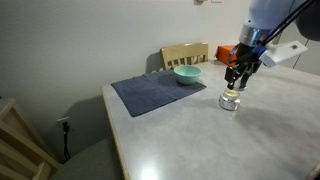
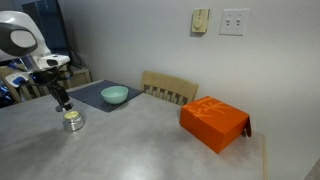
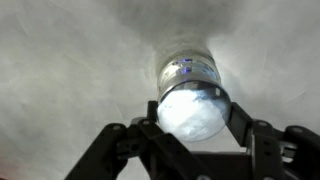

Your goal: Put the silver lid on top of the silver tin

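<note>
On the left of the bench [image 1: 170, 135] in an exterior view lies a grey mat [image 1: 148, 95], spread flat. A teal bowl [image 1: 187, 75] stands on its far right corner, with a wooden chair back [image 1: 185, 52] just behind it. Right of the chair, at the far edge, an orange box [image 1: 226, 52] shows partly behind the arm. Further right the tool [image 1: 238, 84] points down, directly above the silver tin [image 1: 231, 101]. The tin stands upright on bare bench, right of the mat and nearer than the box, apart from both.

In the wrist view the silver lid [image 3: 190, 110] is a bright round disc lying level between the two dark fingers [image 3: 138, 132]. Their inner faces sit right at its rim on the left and on the right. The tin's wall shows just beyond the disc, in line with it. The tool's gap is wide, about the lid's width. I cannot tell whether the fingers press the lid or only flank it. Nor can I tell whether the lid rests on the tin or hangs just above it.
</note>
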Tool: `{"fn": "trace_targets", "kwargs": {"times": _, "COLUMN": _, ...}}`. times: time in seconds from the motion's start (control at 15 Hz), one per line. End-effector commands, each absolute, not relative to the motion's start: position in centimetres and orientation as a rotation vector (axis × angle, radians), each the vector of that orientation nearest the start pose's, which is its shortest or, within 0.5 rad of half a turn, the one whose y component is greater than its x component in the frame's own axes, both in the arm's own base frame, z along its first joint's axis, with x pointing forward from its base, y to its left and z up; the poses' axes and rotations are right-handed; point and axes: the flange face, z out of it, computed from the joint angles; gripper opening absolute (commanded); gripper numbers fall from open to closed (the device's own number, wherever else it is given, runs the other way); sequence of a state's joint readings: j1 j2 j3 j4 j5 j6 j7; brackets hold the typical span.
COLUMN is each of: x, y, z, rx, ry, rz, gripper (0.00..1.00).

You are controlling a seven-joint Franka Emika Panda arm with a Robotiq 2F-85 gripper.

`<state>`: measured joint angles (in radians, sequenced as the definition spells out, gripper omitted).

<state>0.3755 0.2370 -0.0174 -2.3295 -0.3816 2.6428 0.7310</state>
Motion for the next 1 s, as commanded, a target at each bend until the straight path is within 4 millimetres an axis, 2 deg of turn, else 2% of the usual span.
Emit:
{"fn": "trace_targets", "kwargs": {"times": 0.0, "x": 48.7, "y": 18.0, "z": 24.4, "rx": -3.239, "ry": 0.08, "rz": -0.243, "gripper": 0.44}}
{"fn": "trace_targets", "kwargs": {"times": 0.33, "x": 48.9, "y": 17.6, "z": 22.9, "rx": -3.185, "ry": 0.053, "rz": -0.113, "gripper": 0.44}}
{"fn": "trace_targets", "kwargs": {"times": 0.93, "x": 49.6, "y": 17.0, "z": 22.6, "rx": -3.163, "ry": -0.068, "rz": -0.078, "gripper": 0.44}}
